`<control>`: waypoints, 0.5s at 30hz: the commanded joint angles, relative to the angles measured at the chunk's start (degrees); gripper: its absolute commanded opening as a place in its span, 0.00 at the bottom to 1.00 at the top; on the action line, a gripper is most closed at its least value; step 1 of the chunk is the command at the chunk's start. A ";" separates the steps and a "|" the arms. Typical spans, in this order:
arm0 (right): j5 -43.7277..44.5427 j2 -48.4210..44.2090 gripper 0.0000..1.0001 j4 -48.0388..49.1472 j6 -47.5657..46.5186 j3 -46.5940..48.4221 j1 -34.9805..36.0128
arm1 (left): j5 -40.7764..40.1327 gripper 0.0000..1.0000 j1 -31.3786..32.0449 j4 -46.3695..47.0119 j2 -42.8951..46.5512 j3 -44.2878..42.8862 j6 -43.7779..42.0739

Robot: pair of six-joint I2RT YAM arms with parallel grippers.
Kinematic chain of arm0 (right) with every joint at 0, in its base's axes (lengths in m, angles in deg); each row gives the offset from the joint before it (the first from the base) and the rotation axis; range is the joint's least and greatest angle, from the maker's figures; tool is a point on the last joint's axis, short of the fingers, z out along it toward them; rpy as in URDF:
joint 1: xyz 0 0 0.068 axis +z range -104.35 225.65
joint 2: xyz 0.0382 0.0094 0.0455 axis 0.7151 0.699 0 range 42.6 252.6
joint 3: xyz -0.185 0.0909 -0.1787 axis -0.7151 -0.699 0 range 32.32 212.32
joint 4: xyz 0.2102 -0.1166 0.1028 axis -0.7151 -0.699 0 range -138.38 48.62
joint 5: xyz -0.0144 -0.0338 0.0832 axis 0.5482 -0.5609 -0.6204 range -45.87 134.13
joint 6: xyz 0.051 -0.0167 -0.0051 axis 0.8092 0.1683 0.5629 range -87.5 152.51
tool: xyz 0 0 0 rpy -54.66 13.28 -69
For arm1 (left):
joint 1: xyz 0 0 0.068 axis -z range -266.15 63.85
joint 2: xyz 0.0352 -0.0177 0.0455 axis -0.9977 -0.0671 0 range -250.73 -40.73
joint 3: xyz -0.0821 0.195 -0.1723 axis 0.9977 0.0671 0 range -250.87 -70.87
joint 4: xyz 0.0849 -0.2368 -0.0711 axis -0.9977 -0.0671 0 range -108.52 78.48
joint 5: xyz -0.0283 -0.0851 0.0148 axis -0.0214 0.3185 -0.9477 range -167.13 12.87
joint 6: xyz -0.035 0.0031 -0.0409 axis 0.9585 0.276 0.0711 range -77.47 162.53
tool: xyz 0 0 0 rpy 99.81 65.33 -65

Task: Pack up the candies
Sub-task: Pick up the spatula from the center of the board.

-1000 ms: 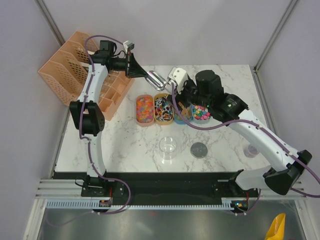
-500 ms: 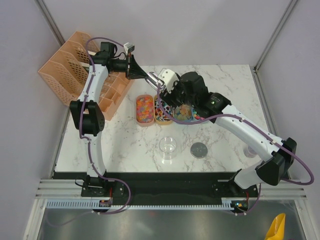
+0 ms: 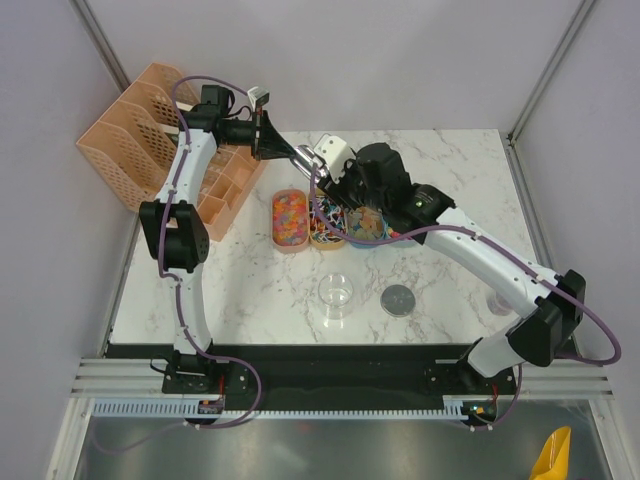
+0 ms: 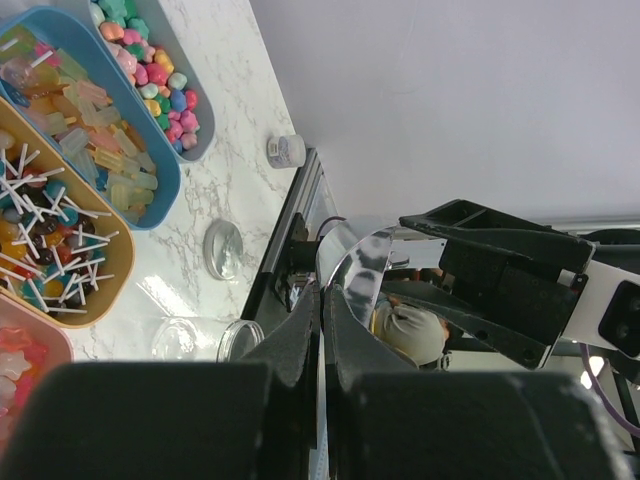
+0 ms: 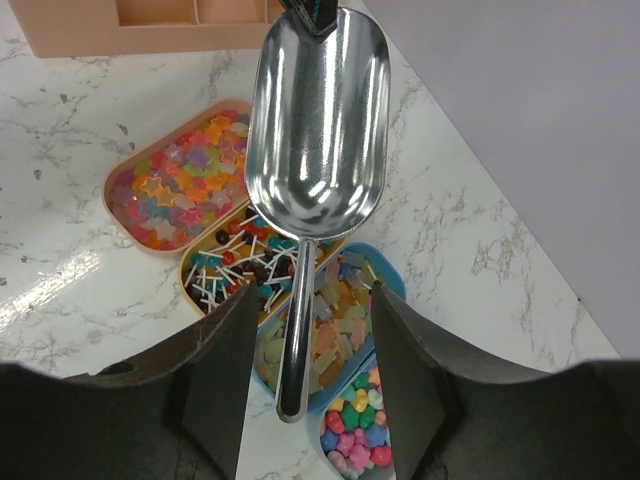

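The candies lie in oval trays: star sweets in a pink tray [image 3: 288, 218] [image 5: 175, 180], lollipops in an orange tray [image 3: 322, 226] [image 5: 235, 265], pastel gummies in a blue tray [image 5: 345, 320] [image 4: 95, 120], and round coloured sweets in another tray [image 5: 360, 440] [image 4: 150, 70]. My left gripper [image 3: 285, 151] [image 4: 325, 300] is shut on the bowl rim of a metal scoop [image 3: 305, 157] [image 5: 320, 120] and holds it in the air above the trays. My right gripper [image 3: 322, 178] [image 5: 308, 300] is open, its fingers [image 5: 220, 370] on either side of the scoop's handle [image 5: 298, 330] without touching it.
An open clear jar [image 3: 337, 293] and its lid [image 3: 398, 299] sit in front of the trays. A small jar [image 4: 287, 150] stands near the right edge. An orange file organiser [image 3: 150, 130] stands at the back left.
My right arm has swung left from over the right-hand trays to the scoop, and its open fingers now straddle the handle. The left arm and scoop have stayed in place.
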State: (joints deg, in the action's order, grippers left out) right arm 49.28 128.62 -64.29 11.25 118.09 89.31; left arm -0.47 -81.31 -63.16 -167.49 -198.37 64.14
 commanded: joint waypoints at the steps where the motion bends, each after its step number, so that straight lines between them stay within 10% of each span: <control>1: 1.18 0.55 0.56 1.74 0.69 0.80 0.11 | 2.70 0.02 -0.10 0.75 3.97 0.24 1.60; 15: 1.80 1.34 0.47 2.17 0.86 0.18 0.20 | 3.05 0.02 -0.10 0.66 3.98 0.24 1.25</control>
State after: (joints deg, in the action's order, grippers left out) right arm 50.26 129.73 -64.12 11.49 118.07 89.31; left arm -0.44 -81.31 -63.16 -167.42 -197.98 64.14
